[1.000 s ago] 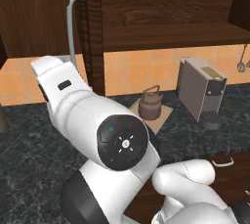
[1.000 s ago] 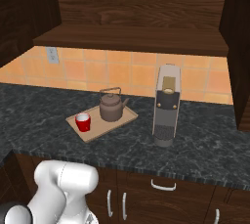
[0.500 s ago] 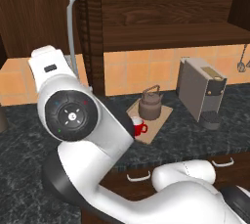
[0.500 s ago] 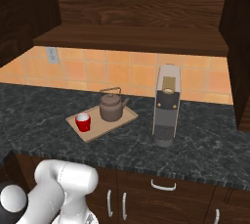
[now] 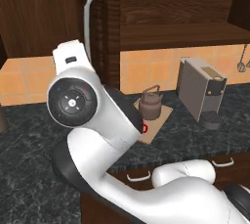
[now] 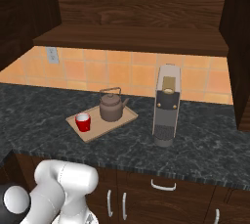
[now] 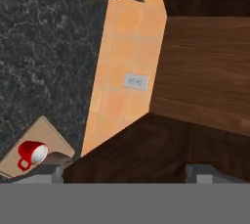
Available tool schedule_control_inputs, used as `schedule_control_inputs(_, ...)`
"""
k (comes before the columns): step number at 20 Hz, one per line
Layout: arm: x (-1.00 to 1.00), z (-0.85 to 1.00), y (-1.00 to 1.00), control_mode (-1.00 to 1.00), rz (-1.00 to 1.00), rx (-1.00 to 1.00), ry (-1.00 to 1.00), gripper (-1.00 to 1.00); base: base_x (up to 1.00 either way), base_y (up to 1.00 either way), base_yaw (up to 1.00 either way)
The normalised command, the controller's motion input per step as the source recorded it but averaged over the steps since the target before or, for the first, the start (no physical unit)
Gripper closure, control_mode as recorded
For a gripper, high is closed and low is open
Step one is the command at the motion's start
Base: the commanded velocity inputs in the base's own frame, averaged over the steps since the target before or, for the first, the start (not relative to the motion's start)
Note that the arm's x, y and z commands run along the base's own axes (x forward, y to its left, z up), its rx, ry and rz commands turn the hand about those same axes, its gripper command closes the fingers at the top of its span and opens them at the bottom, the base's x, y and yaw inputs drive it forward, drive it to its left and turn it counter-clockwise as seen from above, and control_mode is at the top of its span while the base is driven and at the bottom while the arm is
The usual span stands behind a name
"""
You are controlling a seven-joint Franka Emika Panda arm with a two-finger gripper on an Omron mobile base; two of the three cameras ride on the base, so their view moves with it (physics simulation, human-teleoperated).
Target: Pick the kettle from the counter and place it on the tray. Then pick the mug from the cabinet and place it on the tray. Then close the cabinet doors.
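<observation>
The kettle (image 6: 111,107) and mug (image 6: 83,122) sat on the tray (image 6: 124,120) on the table (image 6: 205,142); closing the cabinet doors (image 5: 36,15) apparently remained; the end effector (image 7: 124,171), released, was already pushing the left door closed.

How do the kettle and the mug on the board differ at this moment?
The kettle is dull brownish-grey metal; the mug is bright red with a white inside. The kettle is larger, with an arched top handle. The kettle sits nearer the wall, the mug nearer the counter's front. Both stand upright on the board.
</observation>
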Motion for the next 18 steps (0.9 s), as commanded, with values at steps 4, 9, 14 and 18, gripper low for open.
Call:
schedule_control_inputs(4, 0.17, -0.01, -0.79, -1.0, -0.21, 0.0, 0.0, -1.0, 0.0, 0.0, 0.0)
schedule_control_inputs(9, 0.28, -0.06, -0.87, -1.0, -0.25, 0.0, 0.0, -1.0, 0.0, 0.0, 0.0)
schedule_control_inputs(14, 0.45, -0.09, -0.83, -1.0, -0.17, 0.0, 0.0, -1.0, 0.0, 0.0, 0.0)
schedule_control_inputs(18, 0.58, -0.1, -0.79, -1.0, -0.13, 0.0, 0.0, -1.0, 0.0, 0.0, 0.0)
